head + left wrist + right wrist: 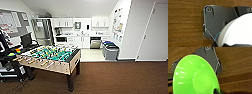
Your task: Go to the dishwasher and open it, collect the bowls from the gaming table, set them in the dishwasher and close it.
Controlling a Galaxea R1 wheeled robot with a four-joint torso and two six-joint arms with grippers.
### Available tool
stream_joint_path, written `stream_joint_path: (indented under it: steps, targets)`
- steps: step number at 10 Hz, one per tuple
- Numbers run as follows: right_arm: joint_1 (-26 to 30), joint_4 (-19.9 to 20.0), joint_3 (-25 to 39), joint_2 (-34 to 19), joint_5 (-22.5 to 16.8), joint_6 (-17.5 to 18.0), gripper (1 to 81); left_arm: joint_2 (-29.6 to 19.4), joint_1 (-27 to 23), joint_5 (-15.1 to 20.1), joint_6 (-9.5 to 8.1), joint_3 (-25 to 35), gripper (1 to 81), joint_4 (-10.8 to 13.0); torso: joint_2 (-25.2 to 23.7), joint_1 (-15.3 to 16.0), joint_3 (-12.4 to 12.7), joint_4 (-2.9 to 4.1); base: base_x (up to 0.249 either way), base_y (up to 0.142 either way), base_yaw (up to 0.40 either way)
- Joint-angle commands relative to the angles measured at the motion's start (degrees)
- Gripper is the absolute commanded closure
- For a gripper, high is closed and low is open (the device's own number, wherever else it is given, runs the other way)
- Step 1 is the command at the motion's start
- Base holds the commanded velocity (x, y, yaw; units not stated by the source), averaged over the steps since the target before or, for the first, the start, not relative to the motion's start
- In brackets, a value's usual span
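**Green bowl in hand, kitchen run ahead**

While the wood-grain floor (238, 65) slides under the wrists, the right gripper (216, 90) carries the light green bowl (195, 75), pinched at its rim and hanging well above the boards. Over at the left wrist a pale rounded object (238, 31) crowds the camera; it may be a second piece of tableware, but its colour gives no sure answer, and I cannot tell how that arm's fingers stand.

Just ahead on the left sits the foosball table (50, 56), green field and rods, with a dark desk (15, 53) beside its left end. Further on, three grey bins (110, 51) line the right wall where the brown floor meets pale tile. At the back, among white cabinets (82, 41), the dishwasher (95, 43) shows a dark strip above a steel front, so it looks closed.

By my reading this is the carry leg. Next call: keep right of the foosball corner and left of the bins, holding the bowl level.
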Motion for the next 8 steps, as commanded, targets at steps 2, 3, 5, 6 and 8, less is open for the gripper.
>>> stream_joint_path:
  steps: [2,3,5,6,8]
  targets:
    - [1.81,-0.48,0.29,-1.65,-3.41,-0.11,81.1,-1.37,-1.79,2.58,0.40,-0.18,81.1,0.59,-0.02,-0.05,0.00,0.00,0.190,-0.080,0.000]
    - [1.81,-0.48,0.11,-1.65,-3.41,-0.11,81.1,-1.37,-1.79,2.58,0.40,-0.18,81.1,0.59,-0.02,-0.05,0.00,0.00,0.190,-0.080,0.000]
    - [1.90,-0.48,-0.06,-1.47,-3.49,-0.11,81.1,-1.37,-1.79,2.58,0.40,-0.18,81.1,0.59,0.00,-0.02,0.00,0.00,0.190,-0.081,0.000]
    - [1.90,-0.48,-0.06,-1.38,-3.50,-0.11,81.1,-1.46,-1.79,2.58,0.40,-0.18,81.1,0.59,0.00,-0.02,0.00,0.00,0.190,-0.081,0.000]
    - [1.99,-0.39,-0.32,-1.38,-3.58,-0.11,81.1,-1.46,-1.79,2.58,0.40,-0.18,81.1,0.67,0.00,-0.02,0.00,0.00,0.191,-0.081,0.000]
